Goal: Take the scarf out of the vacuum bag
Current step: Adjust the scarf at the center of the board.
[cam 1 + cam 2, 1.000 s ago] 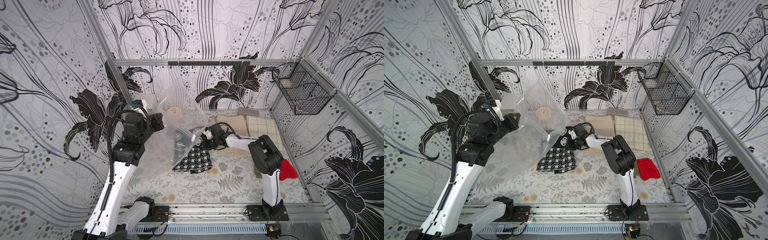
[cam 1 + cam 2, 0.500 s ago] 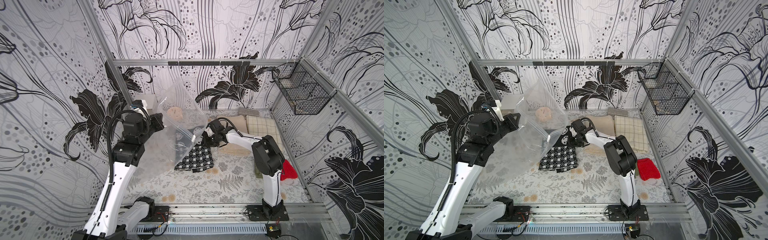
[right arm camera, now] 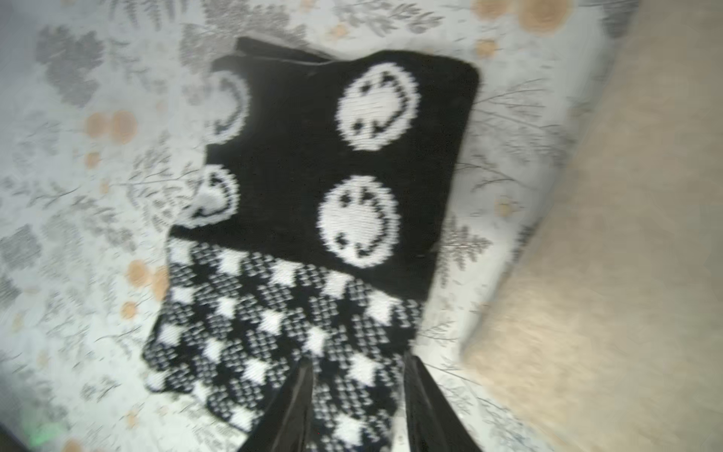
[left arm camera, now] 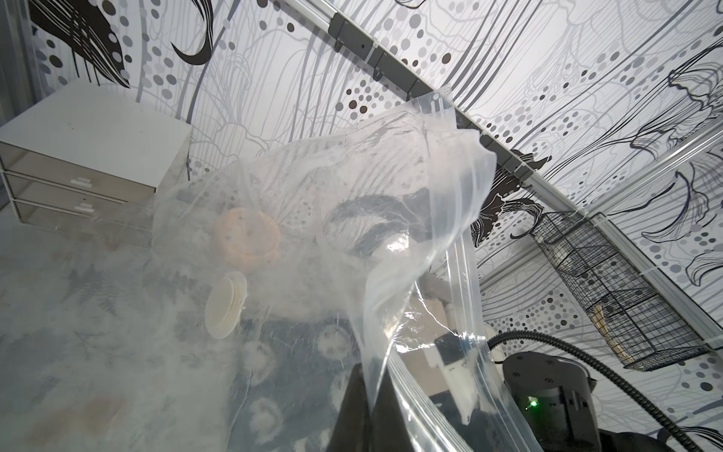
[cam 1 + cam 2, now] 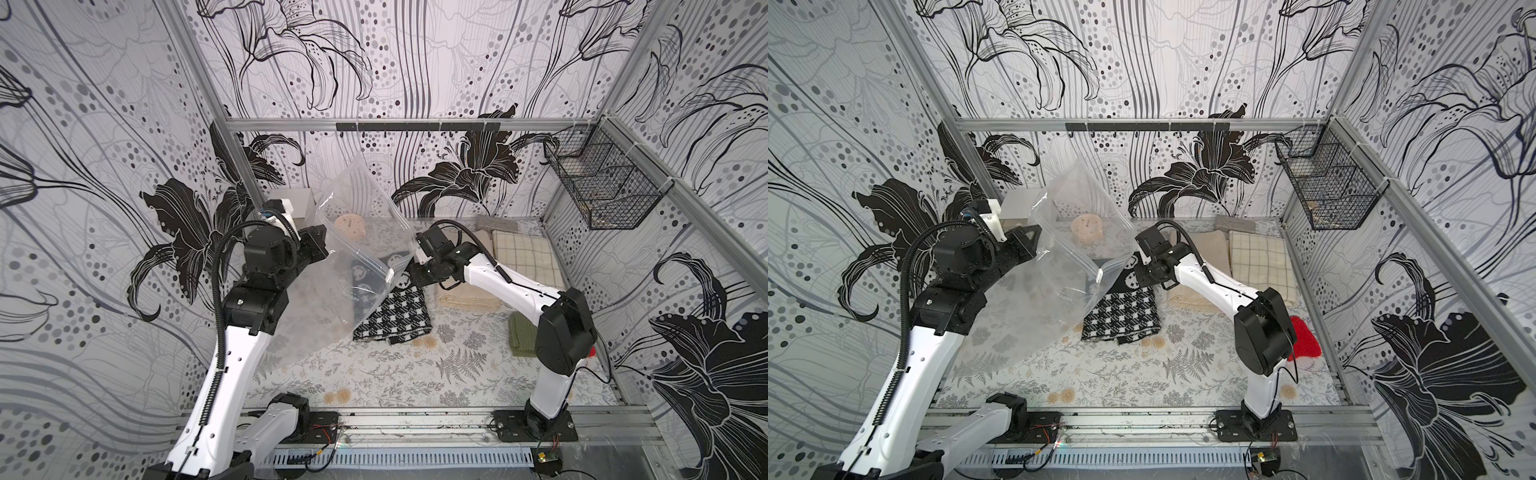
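While one vacuum bag [image 5: 359, 208] hangs, one scarf [image 5: 392, 320], one valve [image 4: 225, 309]

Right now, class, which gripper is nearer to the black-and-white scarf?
Right. The right gripper hovers open just above the scarf, at its edge. The left gripper is raised well off to the side, shut on the edge of the vacuum bag.

scarf [image 3: 313, 219] blurred, red cloth [image 5: 591, 352] mostly behind right arm [image 5: 561, 332]
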Robot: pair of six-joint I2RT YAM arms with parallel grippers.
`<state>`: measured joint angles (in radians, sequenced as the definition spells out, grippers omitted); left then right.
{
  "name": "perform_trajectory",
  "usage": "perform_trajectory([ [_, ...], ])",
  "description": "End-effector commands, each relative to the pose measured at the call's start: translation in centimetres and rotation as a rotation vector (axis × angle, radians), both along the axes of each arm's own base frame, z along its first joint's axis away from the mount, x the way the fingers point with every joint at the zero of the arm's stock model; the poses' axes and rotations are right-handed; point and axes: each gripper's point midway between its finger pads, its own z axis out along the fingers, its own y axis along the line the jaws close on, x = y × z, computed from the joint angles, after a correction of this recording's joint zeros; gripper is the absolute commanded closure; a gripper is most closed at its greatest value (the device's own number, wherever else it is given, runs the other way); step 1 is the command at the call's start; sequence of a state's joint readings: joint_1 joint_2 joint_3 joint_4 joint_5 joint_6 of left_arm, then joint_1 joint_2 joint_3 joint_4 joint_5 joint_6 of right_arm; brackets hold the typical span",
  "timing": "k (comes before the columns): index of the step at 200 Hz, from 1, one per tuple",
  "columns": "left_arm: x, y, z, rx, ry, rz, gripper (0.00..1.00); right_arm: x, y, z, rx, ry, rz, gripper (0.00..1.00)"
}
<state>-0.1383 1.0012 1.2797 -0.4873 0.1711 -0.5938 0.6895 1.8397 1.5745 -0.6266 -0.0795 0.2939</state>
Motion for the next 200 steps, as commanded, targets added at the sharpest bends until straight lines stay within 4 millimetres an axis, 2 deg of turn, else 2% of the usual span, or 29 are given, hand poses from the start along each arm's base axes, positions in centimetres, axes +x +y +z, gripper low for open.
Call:
perform_trajectory([
  [1,-2.1,0.0,6.1,-0.062,-0.198,-0.02,1.0,-2.3,5.0,0.1,0.135,0.067,0.141,0.59],
  [15,-2.8,0.0,7.0,-0.079,-0.228,-0.024,1.0,-2.1,6.8,-0.6,0.138,0.072,0.151,0.59],
  [38,-3.7,-0.1,8.1,-0.104,-0.264,-0.037,1.0,-0.4,9.0,-2.0,0.122,0.071,0.137,0.59],
  [41,-3.8,-0.1,8.2,-0.106,-0.266,-0.037,1.0,-0.3,9.0,-2.8,0.115,0.084,0.133,0.59],
  [50,-4.0,-0.2,8.4,-0.11,-0.274,-0.044,1.0,0.7,10.1,-2.6,0.12,0.074,0.133,0.59],
  [65,-4.3,-0.3,8.6,-0.119,-0.283,-0.05,1.0,2.0,10.9,-3.8,0.079,0.071,0.114,0.59],
  [82,-4.6,-0.1,8.7,-0.121,-0.29,-0.044,1.0,3.4,11.3,-4.2,0.049,0.043,0.08,0.58],
  [101,-4.5,0.7,8.3,-0.112,-0.276,0.003,1.0,5.3,9.1,-4.1,-0.027,-0.026,-0.058,0.59],
  [122,-4.8,1.6,8.0,-0.098,-0.273,0.056,1.0,6.2,6.6,-2.8,-0.092,-0.116,-0.141,0.58],
  [154,-4.8,2.3,7.7,-0.094,-0.276,0.094,1.0,5.7,1.7,-0.7,-0.197,-0.202,-0.267,0.58],
  [164,-4.7,2.3,7.6,-0.095,-0.275,0.094,1.0,5.3,1.0,0.2,-0.187,-0.222,-0.276,0.58],
  [171,-4.7,2.3,7.7,-0.098,-0.279,0.095,1.0,4.5,0.1,-0.3,-0.201,-0.209,-0.278,0.58],
  [189,-4.6,2.3,8.0,-0.107,-0.292,0.094,1.0,2.7,0.4,-1.0,-0.164,-0.166,-0.194,0.58],
  [200,-4.8,2.2,8.5,-0.112,-0.307,0.088,1.0,1.3,1.9,-2.1,-0.109,-0.102,-0.105,0.58],
])
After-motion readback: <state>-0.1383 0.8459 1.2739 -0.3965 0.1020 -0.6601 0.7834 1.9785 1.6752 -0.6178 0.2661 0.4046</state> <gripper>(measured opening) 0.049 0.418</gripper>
